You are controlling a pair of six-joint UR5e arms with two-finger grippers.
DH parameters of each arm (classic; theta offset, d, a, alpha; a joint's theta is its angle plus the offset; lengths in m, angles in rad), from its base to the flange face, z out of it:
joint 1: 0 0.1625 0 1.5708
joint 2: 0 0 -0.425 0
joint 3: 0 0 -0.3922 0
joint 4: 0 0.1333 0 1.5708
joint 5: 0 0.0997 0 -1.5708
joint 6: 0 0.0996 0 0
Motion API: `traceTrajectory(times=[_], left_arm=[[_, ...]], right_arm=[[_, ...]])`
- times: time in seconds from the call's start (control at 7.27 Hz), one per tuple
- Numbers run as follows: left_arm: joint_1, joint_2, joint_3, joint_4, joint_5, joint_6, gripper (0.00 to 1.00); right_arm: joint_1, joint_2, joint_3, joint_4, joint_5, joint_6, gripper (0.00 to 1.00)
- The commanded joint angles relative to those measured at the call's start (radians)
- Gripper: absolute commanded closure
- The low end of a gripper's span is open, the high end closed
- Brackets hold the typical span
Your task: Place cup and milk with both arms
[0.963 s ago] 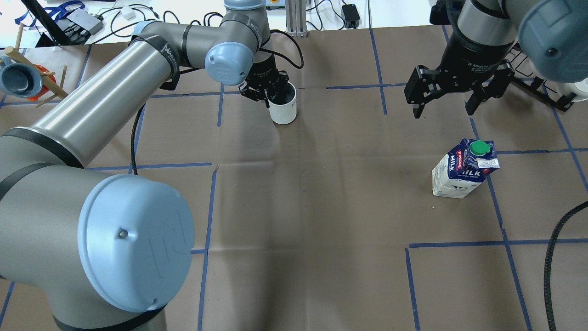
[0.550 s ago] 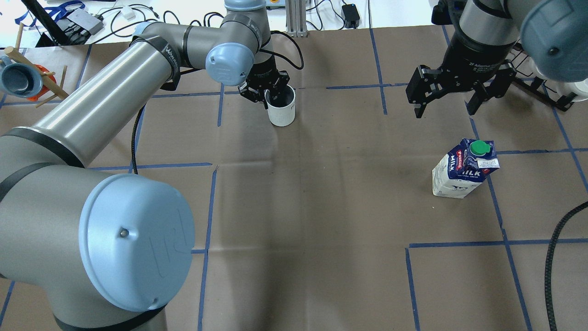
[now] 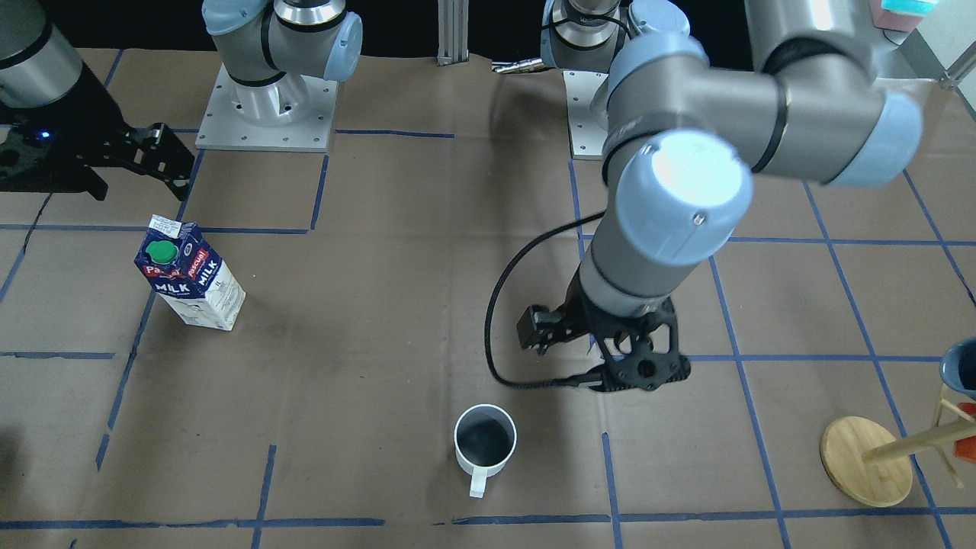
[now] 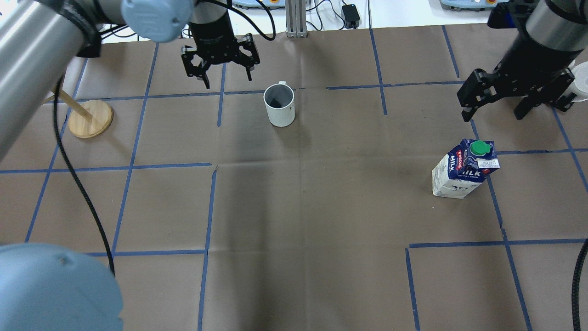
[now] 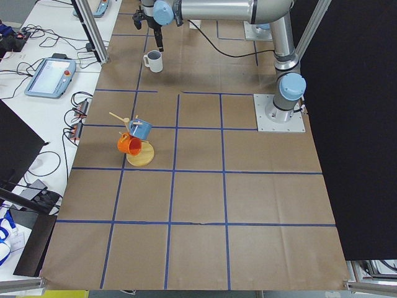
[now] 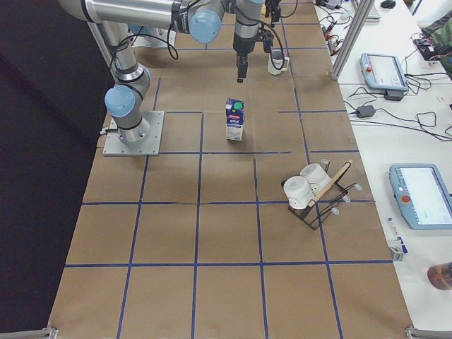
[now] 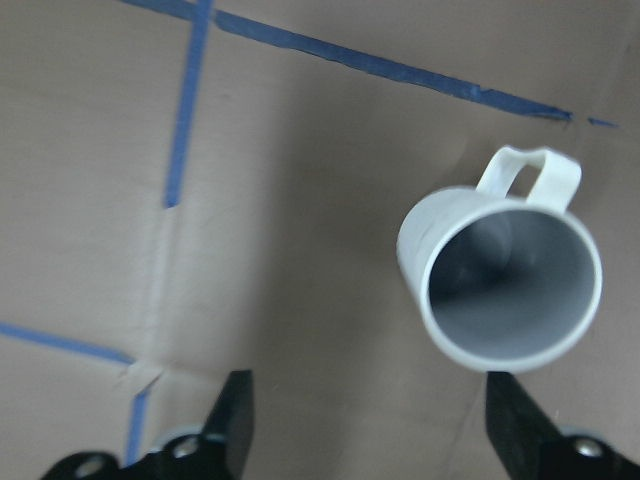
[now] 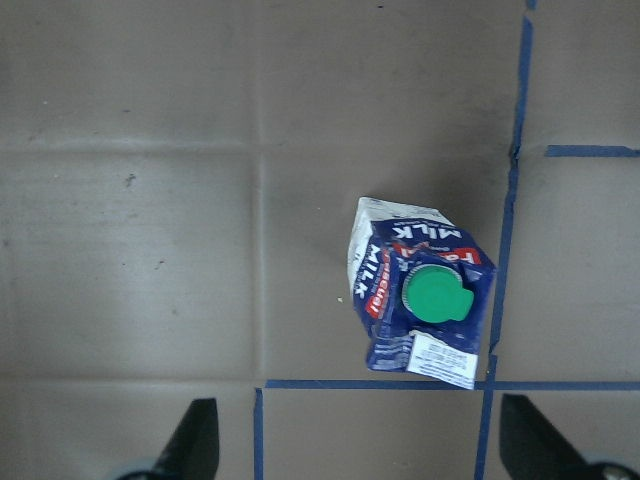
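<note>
The white cup stands upright on the brown paper, its handle towards the far side; it also shows in the front view and the left wrist view. My left gripper is open and empty, raised to the left of the cup and apart from it. The milk stands upright at the right, green cap up, and shows from above in the right wrist view. My right gripper is open and empty, high above and beyond the carton.
A wooden mug stand is at the far left, with a blue and an orange cup on it. A black rack with white mugs is at the right end. An aluminium post stands at the far edge.
My left gripper has let go of the cup's rim, opened, and lifted away to the left. The cup stays standing. My right gripper has moved to the right, still open.
</note>
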Motion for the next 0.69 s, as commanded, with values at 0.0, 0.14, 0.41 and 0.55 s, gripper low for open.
traceTrajectory(times=[0.0,0.14,0.41,0.55], left_arm=[[0.049,0.22,-0.033,-0.224,0.003,0.213,0.01],[0.066,0.311,-0.098,-0.256,0.003,0.267,0.01],[0.111,0.518,-0.371,-0.249,-0.003,0.266,0.01],[0.154,0.576,-0.453,-0.184,-0.001,0.275,0.01]], right_arm=[[-0.053,-0.035,0.116,-0.116,-0.002,-0.06,0.0],[-0.051,-0.067,0.175,-0.134,0.004,-0.039,0.0],[-0.048,-0.075,0.25,-0.269,0.014,0.073,0.0],[-0.048,-0.066,0.284,-0.312,0.012,0.073,0.0]])
